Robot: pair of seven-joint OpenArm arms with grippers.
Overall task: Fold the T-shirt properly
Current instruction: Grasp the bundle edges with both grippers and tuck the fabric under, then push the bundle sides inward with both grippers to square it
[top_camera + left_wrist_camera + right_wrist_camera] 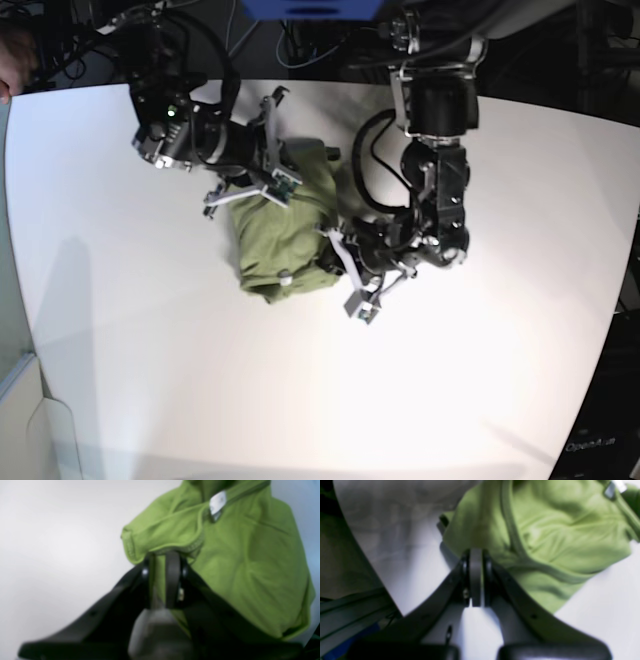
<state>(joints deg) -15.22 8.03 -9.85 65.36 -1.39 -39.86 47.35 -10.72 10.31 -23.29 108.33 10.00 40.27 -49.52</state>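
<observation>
The olive-green T-shirt (280,245) lies bunched in a wrinkled heap on the white table (150,350), a little back of centre. In the left wrist view my left gripper (163,553) is shut on a hemmed edge of the T-shirt (237,567), with green cloth showing between its fingers and a small white label (218,501) beyond them. Seen from the base, that left gripper (335,252) sits at the heap's right side. My right gripper (476,551) is pinched shut at the T-shirt's (545,530) near edge. From the base, the right gripper (278,188) is at the heap's back.
Both arms crowd over the cloth. Dark equipment and cables (300,45) line the table's back edge, with a blue object (310,8) there. The right wrist view shows the table's curved edge (362,542) close by, with floor and a frame beyond it.
</observation>
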